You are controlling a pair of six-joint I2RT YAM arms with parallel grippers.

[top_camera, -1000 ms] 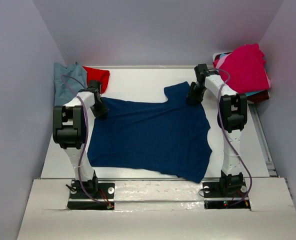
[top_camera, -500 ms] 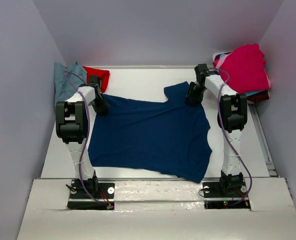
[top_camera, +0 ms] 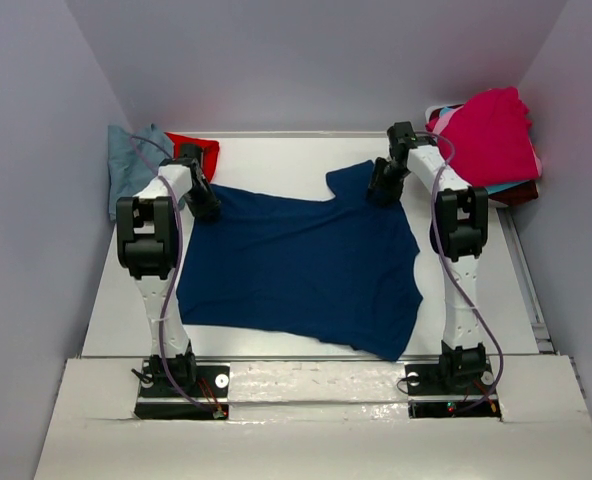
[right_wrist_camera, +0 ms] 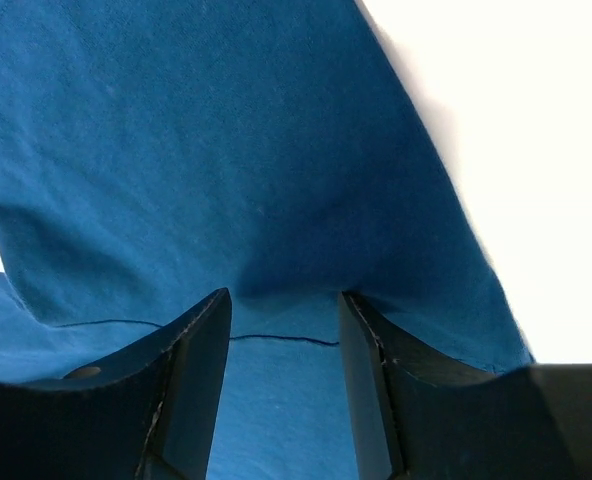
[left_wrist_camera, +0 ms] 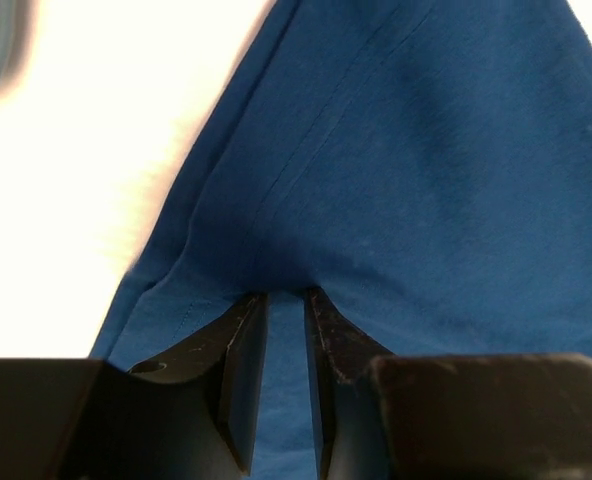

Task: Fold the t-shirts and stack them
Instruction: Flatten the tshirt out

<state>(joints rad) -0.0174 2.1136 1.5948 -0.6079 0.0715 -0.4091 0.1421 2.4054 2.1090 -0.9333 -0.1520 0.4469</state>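
A navy t-shirt (top_camera: 296, 265) lies spread flat across the white table (top_camera: 276, 160), plain side up. My left gripper (top_camera: 204, 205) rests on its far left corner. In the left wrist view this gripper (left_wrist_camera: 286, 295) has a narrow gap between its jaws, with its tips down on the blue cloth (left_wrist_camera: 406, 150). My right gripper (top_camera: 381, 190) is on the far right sleeve. In the right wrist view it (right_wrist_camera: 284, 297) stands wider open, with a hem seam of the shirt (right_wrist_camera: 226, 150) showing between the fingers.
A blue-grey t-shirt (top_camera: 131, 165) and a red one (top_camera: 194, 150) lie at the far left corner. A heap topped by a magenta t-shirt (top_camera: 491, 130) sits at the far right. Grey walls close in both sides.
Both grippers have slid a little toward the far wall, and the navy shirt has shifted that way with them. Both jaws have opened slightly, the right more.
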